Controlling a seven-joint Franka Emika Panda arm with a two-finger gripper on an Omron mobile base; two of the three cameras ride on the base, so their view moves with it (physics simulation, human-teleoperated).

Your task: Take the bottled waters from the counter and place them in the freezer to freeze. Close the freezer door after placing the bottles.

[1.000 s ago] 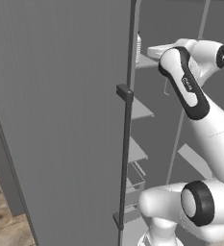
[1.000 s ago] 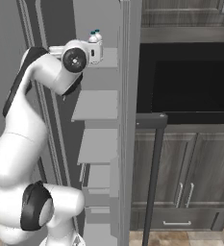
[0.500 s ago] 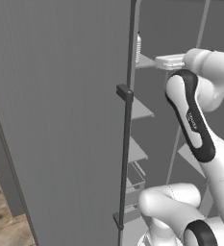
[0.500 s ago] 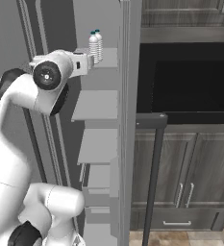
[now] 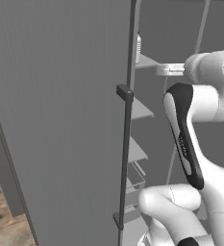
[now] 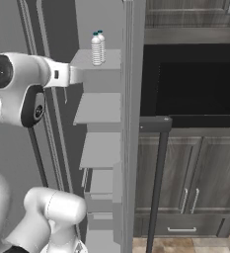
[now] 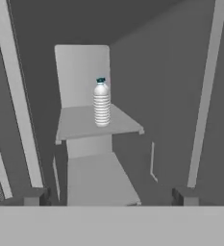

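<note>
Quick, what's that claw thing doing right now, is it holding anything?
Gripper: open, holding nothing; the bottled waters stand on the freezer shelf.

Flat, even rendered light with soft shadows, no glare, and slightly blurred, coarse detail.

The freezer door [image 5: 60, 120] stands swung open, leaving the front of the freezer [image 6: 99, 148] unblocked. On the top shelf [image 6: 87, 62] two bottled waters [image 6: 98, 48] stand upright close together, taking up part of the shelf. The tool [image 7: 108, 194], spread wide, sits apart from them; the lower shelves offer free room.
</note>
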